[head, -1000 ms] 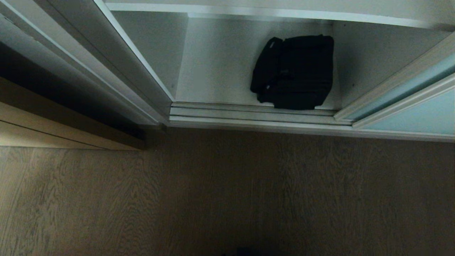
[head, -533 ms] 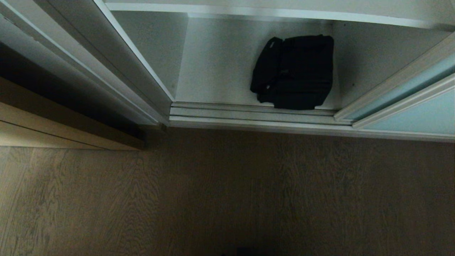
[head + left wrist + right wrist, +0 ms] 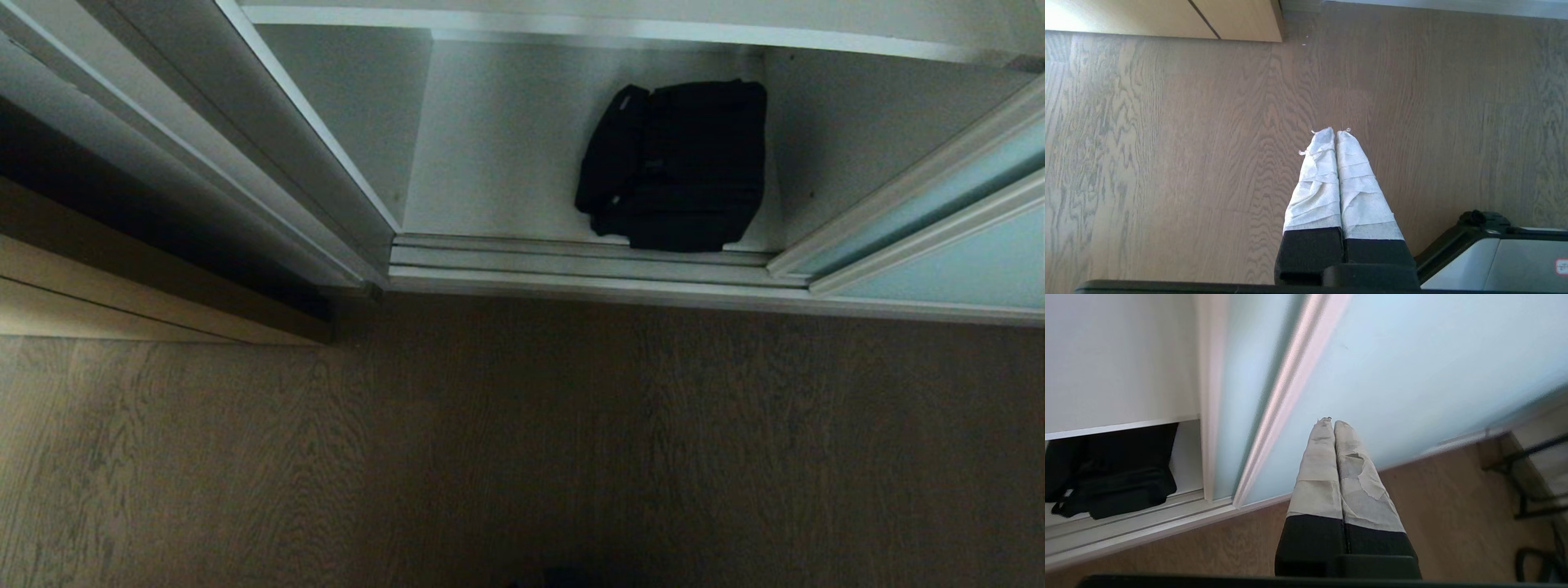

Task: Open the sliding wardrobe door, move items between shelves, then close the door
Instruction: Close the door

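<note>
Facing the frosted sliding wardrobe door (image 3: 1412, 367), right gripper (image 3: 1333, 422) has fingers pressed together, empty, apart from the glass | left gripper (image 3: 1336, 131) pinched closed over wooden floor (image 3: 1167, 143), holding nothing | black bag (image 3: 678, 167) lies on bottom shelf (image 3: 498, 139), near the right wall, behind the door track (image 3: 571, 261)

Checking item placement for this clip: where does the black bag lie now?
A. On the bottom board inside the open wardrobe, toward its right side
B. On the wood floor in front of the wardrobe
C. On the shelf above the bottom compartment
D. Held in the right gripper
A: the black bag rests on the white bottom board just behind the door tracks, nearer the right wall.
</note>
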